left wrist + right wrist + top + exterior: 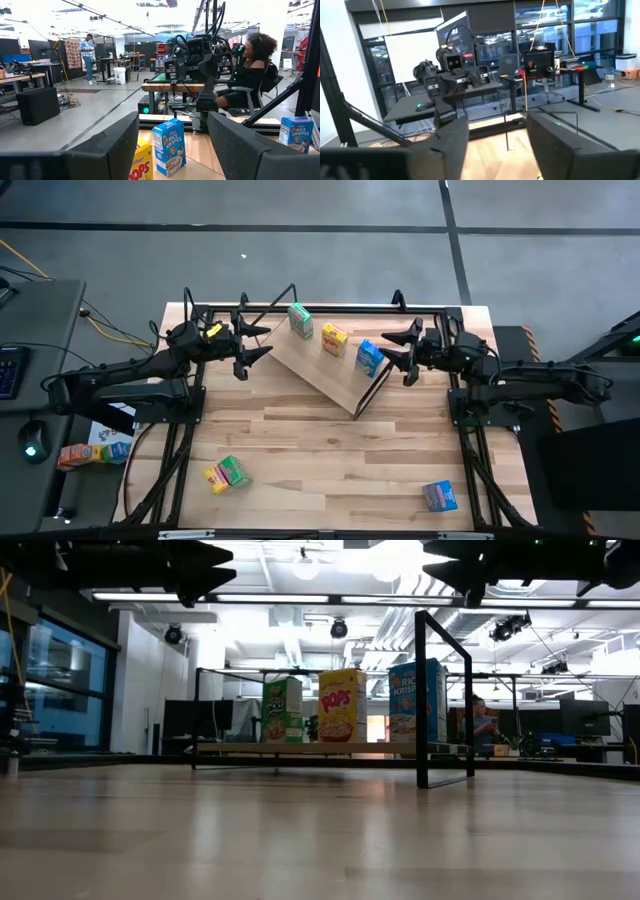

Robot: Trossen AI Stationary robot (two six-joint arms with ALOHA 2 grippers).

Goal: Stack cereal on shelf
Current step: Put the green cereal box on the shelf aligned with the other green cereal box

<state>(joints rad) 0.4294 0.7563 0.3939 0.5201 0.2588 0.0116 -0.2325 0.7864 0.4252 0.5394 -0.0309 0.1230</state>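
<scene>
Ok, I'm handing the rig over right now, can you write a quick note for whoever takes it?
Left gripper: open, empty, raised by the shelf's left end.
Right gripper: open, empty, beside the blue box on the shelf.
Shelf: holds three upright boxes in a row, green, yellow, blue.
Done: three boxes are on the shelf.
Left: green and yellow boxes at the table's front left, blue box at front right.
</scene>
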